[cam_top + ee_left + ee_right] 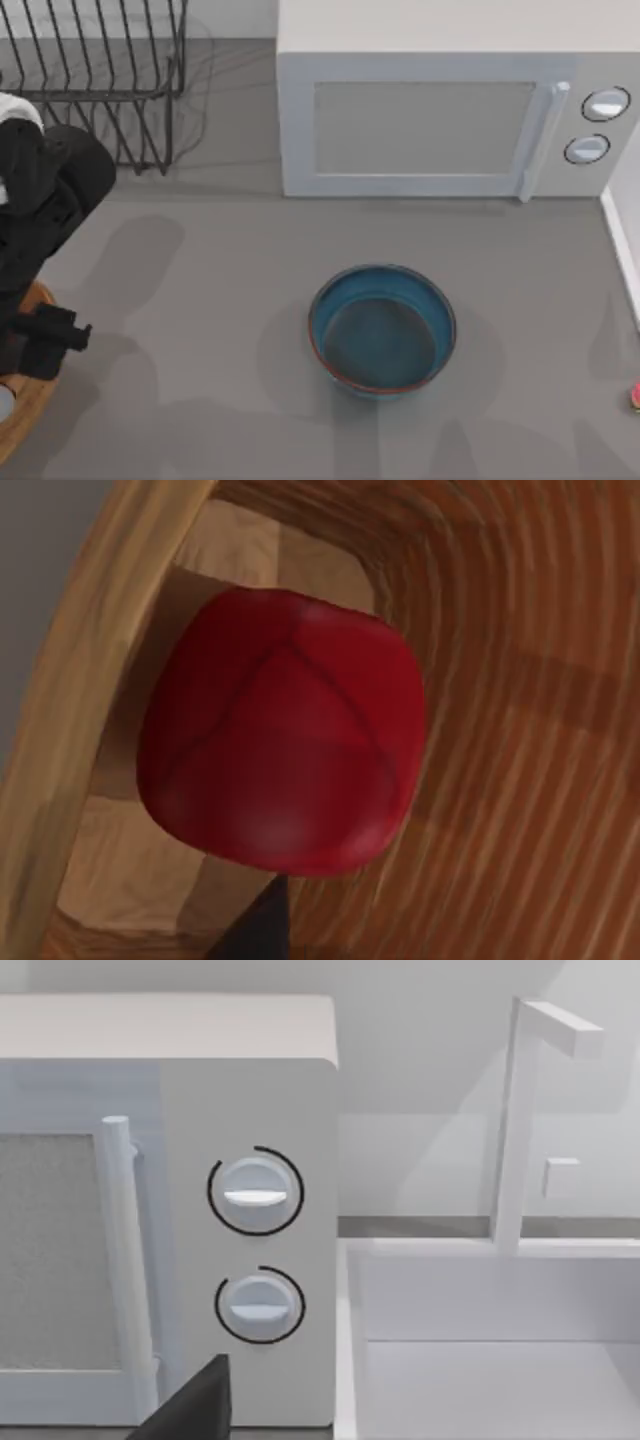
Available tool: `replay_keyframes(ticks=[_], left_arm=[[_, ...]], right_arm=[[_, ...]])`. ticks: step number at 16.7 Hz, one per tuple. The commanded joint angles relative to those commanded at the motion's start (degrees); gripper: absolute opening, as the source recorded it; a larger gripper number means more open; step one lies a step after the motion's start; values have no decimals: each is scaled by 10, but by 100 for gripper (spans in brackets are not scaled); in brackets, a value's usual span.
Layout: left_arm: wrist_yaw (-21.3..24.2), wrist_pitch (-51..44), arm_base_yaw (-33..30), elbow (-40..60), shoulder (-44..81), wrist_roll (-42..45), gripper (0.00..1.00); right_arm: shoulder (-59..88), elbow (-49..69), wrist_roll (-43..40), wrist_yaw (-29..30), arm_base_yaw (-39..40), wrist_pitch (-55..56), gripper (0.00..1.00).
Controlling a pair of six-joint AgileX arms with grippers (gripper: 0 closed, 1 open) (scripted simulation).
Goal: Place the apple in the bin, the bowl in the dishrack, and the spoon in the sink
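The red apple [285, 745] is down inside the tan wooden bin [520, 730], close under my left wrist camera. Whether it is held or lies loose I cannot tell. From above, my left gripper [42, 340] hangs over the bin [25, 410] at the table's left edge. The blue bowl [382, 330] stands upright in the middle of the table. The black wire dishrack [95, 75] is at the back left. A pink-red tip of the spoon [635, 397] shows at the right edge. The white sink [480, 1360] lies right of the microwave, seen from my right arm.
A white microwave [450, 110] with two knobs stands at the back, between the dishrack and the sink's rim [622, 245]. A white tap [515, 1130] rises behind the sink. Grey tabletop [220, 300] lies bare between the bin and the bowl.
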Motion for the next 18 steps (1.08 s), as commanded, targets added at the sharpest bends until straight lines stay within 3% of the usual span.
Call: replay_keyframes(ticks=[11, 15, 18], left_arm=[[4, 11, 1, -8, -12, -13, 100], [33, 70, 13, -61, -84, -106, 100], [63, 138, 31, -125, -169, -242, 100]], right_arm=[[0, 0, 0, 0, 0, 0, 100], [0, 0, 0, 0, 0, 0, 100], [0, 0, 0, 0, 0, 0, 100]])
